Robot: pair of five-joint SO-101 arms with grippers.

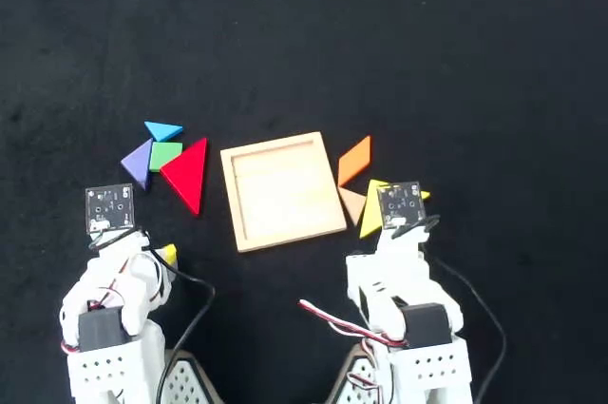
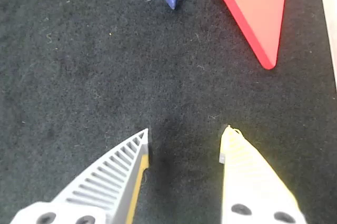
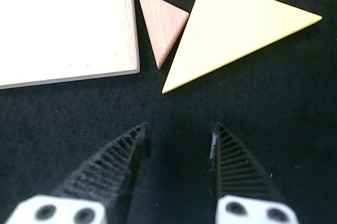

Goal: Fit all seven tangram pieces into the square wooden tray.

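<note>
So here's the setup: the square wooden tray (image 1: 282, 190) sits in the middle of the black desk (image 1: 475, 90), turned a little off square, and all seven pieces lie outside it on the cloth.

On the left arm's side of the tray there's a cluster of four. The big red triangle (image 1: 188, 174) is nearest the tray. The green square (image 1: 165, 155) is tucked against it, the purple triangle (image 1: 139, 163) sits on the far side of the green one, and the small blue triangle (image 1: 163, 130) is just behind the green square.

On the other side of the tray, the orange slanted piece (image 1: 354, 159) lies just beside the tray's edge. The small wood-coloured triangle (image 3: 160, 23) is right next to the tray's near corner, and the big yellow triangle (image 3: 231, 34) lies just beside that one.

The left fingers (image 2: 126, 161) are partly spread with nothing between them, over bare cloth near the red triangle's tip.

The right fingers (image 3: 118, 161) are also spread apart and hold nothing. They're over the cloth near the yellow triangle's corner and the tray's near corner.
</note>
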